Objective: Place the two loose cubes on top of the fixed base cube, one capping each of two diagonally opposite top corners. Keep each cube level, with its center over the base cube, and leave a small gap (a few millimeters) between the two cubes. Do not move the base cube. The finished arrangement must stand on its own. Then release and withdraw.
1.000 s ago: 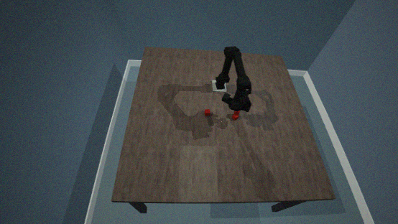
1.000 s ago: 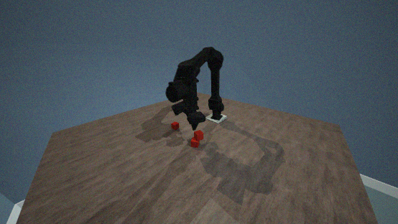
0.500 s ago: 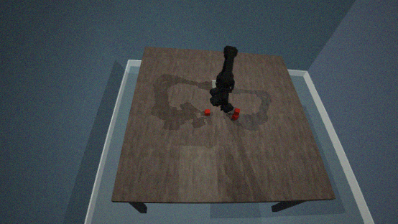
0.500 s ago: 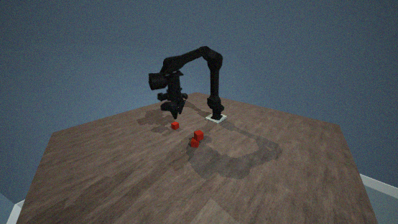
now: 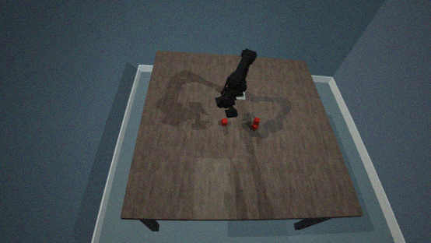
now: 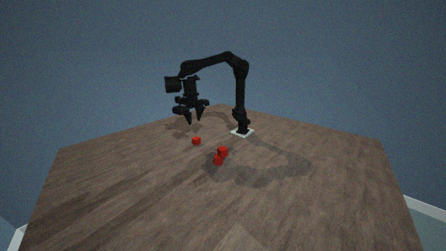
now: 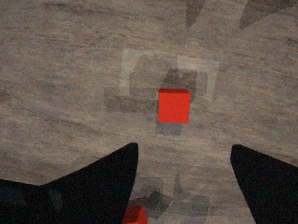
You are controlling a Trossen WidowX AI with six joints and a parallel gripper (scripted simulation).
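A loose red cube (image 5: pixel 224 121) (image 6: pixel 196 141) (image 7: pixel 174 107) lies flat on the table, apart from the others. The red base cube (image 5: pixel 254 127) (image 6: pixel 218 160) carries another red cube (image 5: pixel 257 121) (image 6: pixel 222 151), set off-center on its top; the upper cube looks level. The contact between them is too small to see well. My gripper (image 6: pixel 194 121) (image 7: pixel 184 151) is open and empty, pointing down above the table near the lone cube. In the wrist view the lone cube lies beyond the fingertips, between their lines. Part of another red cube (image 7: pixel 136 216) shows beside the left finger, mostly hidden.
The wooden table (image 5: pixel 179 175) (image 6: pixel 322 209) carries the white mounting plate (image 5: pixel 242 97) (image 6: pixel 250 132) of the arm, behind the cubes. The two-cube stack stands to one side of the lone cube. Shadows of the arm fall across the table and around the stack.
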